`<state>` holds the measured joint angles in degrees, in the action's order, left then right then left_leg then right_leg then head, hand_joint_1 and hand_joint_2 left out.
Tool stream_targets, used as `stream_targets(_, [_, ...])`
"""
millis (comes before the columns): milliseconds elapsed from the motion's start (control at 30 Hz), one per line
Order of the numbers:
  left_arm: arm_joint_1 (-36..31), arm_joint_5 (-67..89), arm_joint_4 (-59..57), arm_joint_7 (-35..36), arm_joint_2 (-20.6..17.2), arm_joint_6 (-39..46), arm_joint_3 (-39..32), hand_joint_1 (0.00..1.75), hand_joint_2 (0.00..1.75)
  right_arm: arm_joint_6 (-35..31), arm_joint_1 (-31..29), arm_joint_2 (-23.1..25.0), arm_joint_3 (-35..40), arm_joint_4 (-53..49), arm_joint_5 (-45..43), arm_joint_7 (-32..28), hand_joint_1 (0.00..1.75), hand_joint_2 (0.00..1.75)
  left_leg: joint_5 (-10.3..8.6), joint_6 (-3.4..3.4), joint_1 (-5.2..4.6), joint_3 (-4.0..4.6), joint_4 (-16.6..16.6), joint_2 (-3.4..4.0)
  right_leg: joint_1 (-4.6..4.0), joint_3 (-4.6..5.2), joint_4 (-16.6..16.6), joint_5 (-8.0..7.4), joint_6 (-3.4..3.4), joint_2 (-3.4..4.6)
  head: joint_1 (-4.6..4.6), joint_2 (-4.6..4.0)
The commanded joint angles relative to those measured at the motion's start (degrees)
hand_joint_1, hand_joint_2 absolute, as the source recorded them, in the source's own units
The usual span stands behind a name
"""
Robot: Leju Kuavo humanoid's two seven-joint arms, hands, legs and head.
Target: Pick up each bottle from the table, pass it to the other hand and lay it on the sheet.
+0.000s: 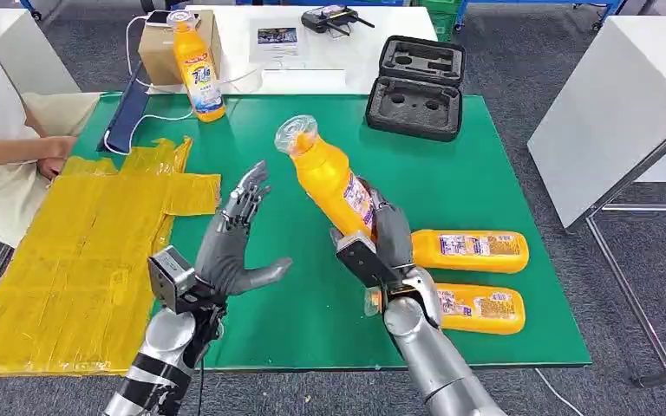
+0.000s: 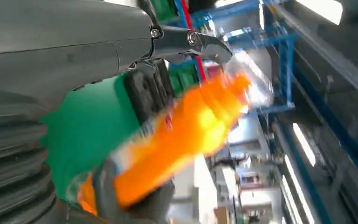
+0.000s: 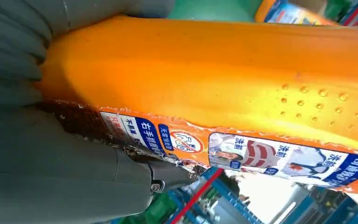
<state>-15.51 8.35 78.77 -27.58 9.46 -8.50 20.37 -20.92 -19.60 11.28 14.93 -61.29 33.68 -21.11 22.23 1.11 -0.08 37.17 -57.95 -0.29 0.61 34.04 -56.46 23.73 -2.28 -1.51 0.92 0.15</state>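
Note:
My right hand grips an orange bottle by its lower body and holds it up over the green table, its clear-wrapped cap tilted up and to the left. That bottle's orange body fills the right wrist view. My left hand is open just left of it, fingers spread, palm facing the bottle, a short gap between them. From the left wrist the bottle looks blurred beyond the fingers. The yellow sheet lies on the table's left part. Two more orange bottles lie flat at right. Another bottle stands upright at the back.
A black foam-lined case lies open at the table's back right. A cardboard box and a white table stand behind. A person sits at the left with a hand by the sheet. A white panel is at right.

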Motion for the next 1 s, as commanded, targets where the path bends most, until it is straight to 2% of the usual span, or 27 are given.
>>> stream_targets(33, [-2.2,2.8,-1.1,0.8,-1.4,4.0,5.7,0.00,1.75,6.2,-0.3,4.2,6.9,1.9,-0.1,-3.7,1.75,1.75,0.12,-0.10,0.03,-0.25,0.0,0.13,-0.02,-0.21,0.0,0.10,0.10,0.21,0.00,0.00])
stream_targets(100, [-3.7,2.5,-3.6,1.2,-0.7,5.7,4.1,0.00,1.75,6.4,1.1,5.0,12.2,0.6,0.8,-5.6,1.75,1.75,0.11,-0.10,0.05,-0.24,0.0,0.15,-0.04,-0.19,0.0,0.08,0.10,0.21,0.00,0.00])
stream_targets(400, [-6.4,2.1,-8.4,1.4,0.2,6.7,1.5,0.00,1.75,6.3,2.3,5.2,18.0,-0.3,-0.1,-6.6,1.75,1.75,0.13,-0.08,0.17,-0.30,0.0,0.10,-0.14,-0.28,0.0,0.12,0.09,0.19,0.02,0.00])
stream_targets(567, [-8.0,6.8,-11.9,1.5,1.4,13.4,0.2,0.00,1.75,3.3,2.9,5.6,22.7,-0.6,1.1,-7.3,1.75,1.75,0.07,-0.08,0.16,-0.18,0.0,0.08,-0.14,-0.18,0.0,0.06,0.09,0.16,-0.04,0.00])
stream_targets(633, [-9.0,8.0,-14.2,1.9,1.9,15.5,-0.5,0.00,1.75,2.7,3.0,5.5,24.3,-1.3,0.9,-7.2,1.75,1.75,0.17,-0.13,0.17,-0.37,0.0,0.10,-0.15,-0.37,0.0,0.17,0.13,0.23,0.07,0.00])
stream_targets(667, [-9.6,8.0,-15.4,2.0,2.1,16.0,-1.1,0.00,1.75,2.2,3.0,5.5,25.0,-1.3,1.3,-7.1,1.75,1.75,0.07,-0.08,0.13,-0.19,0.0,-0.01,-0.11,-0.18,0.0,0.10,0.07,0.06,0.02,0.00])
stream_targets(867, [-12.1,8.0,-21.3,1.3,2.6,18.6,-4.5,0.00,1.75,0.6,2.1,5.7,26.3,0.4,0.5,-7.1,1.75,1.75,0.15,-0.12,0.16,-0.37,0.0,0.12,-0.14,-0.35,0.0,0.14,0.12,0.24,0.00,0.00])
stream_targets(1000, [-12.4,9.7,-22.7,1.0,2.6,19.7,-4.2,0.00,1.75,0.0,1.9,5.7,26.3,0.7,0.1,-7.2,1.75,1.75,0.12,-0.10,0.15,-0.29,0.0,0.14,-0.14,-0.27,0.0,0.09,0.10,0.25,-0.02,0.00])
